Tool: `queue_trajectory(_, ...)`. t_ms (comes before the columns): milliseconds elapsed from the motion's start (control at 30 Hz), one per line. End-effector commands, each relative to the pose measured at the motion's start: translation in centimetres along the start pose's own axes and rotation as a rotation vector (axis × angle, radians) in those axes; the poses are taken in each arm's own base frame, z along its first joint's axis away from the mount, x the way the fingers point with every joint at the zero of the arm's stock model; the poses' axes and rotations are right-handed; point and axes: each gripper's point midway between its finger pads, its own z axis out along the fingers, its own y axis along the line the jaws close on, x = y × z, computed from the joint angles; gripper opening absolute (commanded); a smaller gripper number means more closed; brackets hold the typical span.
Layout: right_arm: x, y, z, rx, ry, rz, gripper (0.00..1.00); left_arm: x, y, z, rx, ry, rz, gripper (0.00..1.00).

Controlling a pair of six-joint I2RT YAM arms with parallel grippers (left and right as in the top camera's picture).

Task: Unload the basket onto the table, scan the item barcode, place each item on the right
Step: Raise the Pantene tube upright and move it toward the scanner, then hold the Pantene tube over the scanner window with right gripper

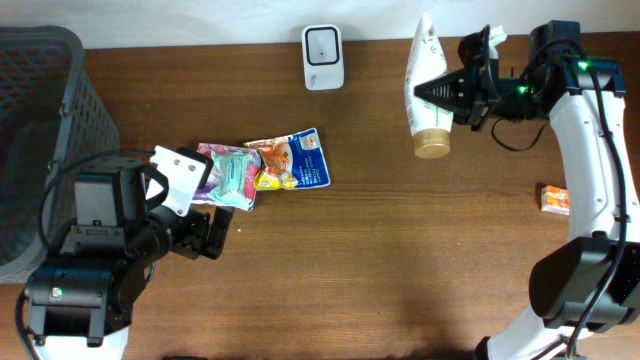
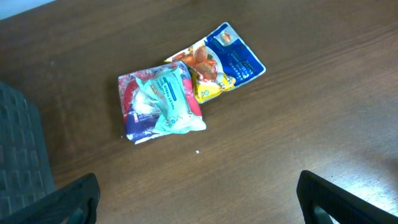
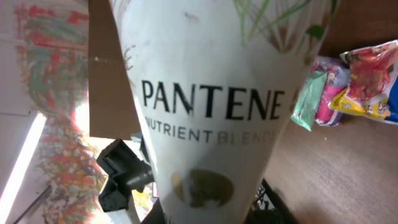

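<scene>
A white Pantene tube [image 1: 428, 80] with a gold cap hangs above the back right of the table, cap toward the front. My right gripper [image 1: 452, 95] is shut on it from the right side. In the right wrist view the tube [image 3: 211, 93] fills the frame, and the right gripper [image 3: 208, 214] clamps it near the bottom edge. A white barcode scanner [image 1: 323, 57] stands at the back centre, left of the tube. My left gripper [image 1: 215, 232] hangs high at the front left, open and empty [image 2: 199, 199], just short of a pile of packets.
A teal packet [image 1: 232, 175] [image 2: 169, 99] lies on a pink one, beside a blue and orange pouch [image 1: 295, 160] [image 2: 221, 62]. A small orange box [image 1: 555, 198] lies at the right. A grey basket [image 1: 40, 120] stands at the left edge.
</scene>
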Motion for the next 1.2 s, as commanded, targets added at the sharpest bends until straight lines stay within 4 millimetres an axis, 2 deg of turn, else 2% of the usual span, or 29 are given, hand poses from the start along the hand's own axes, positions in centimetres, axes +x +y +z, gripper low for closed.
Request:
queue_trajectory(0, 1.3, 2.6, 1.2, -0.073, 0.044, -0.090, 0.04, -0.2, 0.3, -0.2, -0.014, -0.011, 0.015, 0.99)
queue_trajectory(67, 2.1, 2.7, 2.7, -0.078, 0.083, -0.182, 0.04, -0.2, 0.3, -0.2, -0.014, -0.012, 0.015, 0.99)
queue_trajectory(200, 3.5, -2.2, 5.7, 0.220, 0.176, -0.305, 0.04, -0.2, 0.2, -0.2, -0.011, -0.015, 0.015, 0.99)
queue_trajectory(300, 5.5, -4.1, 7.6, 0.330, 0.279, -0.407, 0.04, -0.6, 0.3, -0.2, -0.015, -0.030, 0.018, 0.99)
queue_trajectory(367, 6.4, -4.9, 8.2, 0.378, 0.332, -0.457, 0.04, -1.6, 0.3, -0.3, -0.011, -0.072, 0.026, 0.99)
queue_trajectory(433, 6.4, -7.4, 8.2, 0.554, 0.379, -0.525, 0.04, -3.3, -0.1, -0.3, 0.023, -0.140, 0.039, 0.99)
queue_trajectory(500, 5.7, -9.6, 8.2, 0.741, 0.409, -0.616, 0.04, -3.9, 0.1, 0.1, 0.023, -0.153, 0.016, 0.99)
queue_trajectory(567, 3.4, -11.2, 8.2, 0.975, 0.384, -0.747, 0.04, -3.8, 0.2, 0.9, 0.029, -0.129, 0.011, 0.99)
queue_trajectory(633, 0.2, -11.1, 8.5, 1.161, 0.302, -0.915, 0.04, -3.7, 0.2, 1.0, 0.031, -0.125, 0.010, 0.99)
queue_trajectory(800, -6.3, -6.8, 14.0, 1.111, 0.145, -1.423, 0.04, -3.7, 0.2, 1.0, 0.030, -0.125, 0.011, 0.99)
queue_trajectory(867, -8.3, -6.9, 15.4, 1.107, 0.136, -1.574, 0.04, -3.7, 0.2, 1.0, 0.030, -0.125, 0.011, 0.99)
queue_trajectory(967, -10.7, -9.2, 17.5, 1.122, 0.215, -1.814, 0.04, -3.6, 0.2, 1.0, 0.031, -0.120, 0.010, 0.99)
queue_trajectory(1067, -13.2, -12.7, 19.9, 1.145, 0.298, -2.071, 0.04, -3.3, 0.1, 1.0, 0.034, -0.107, 0.007, 0.99)
queue_trajectory(1167, -16.3, -14.7, 21.6, 1.218, 0.248, -2.285, 0.04, -3.3, 0.1, 1.0, 0.034, -0.107, 0.007, 0.99)
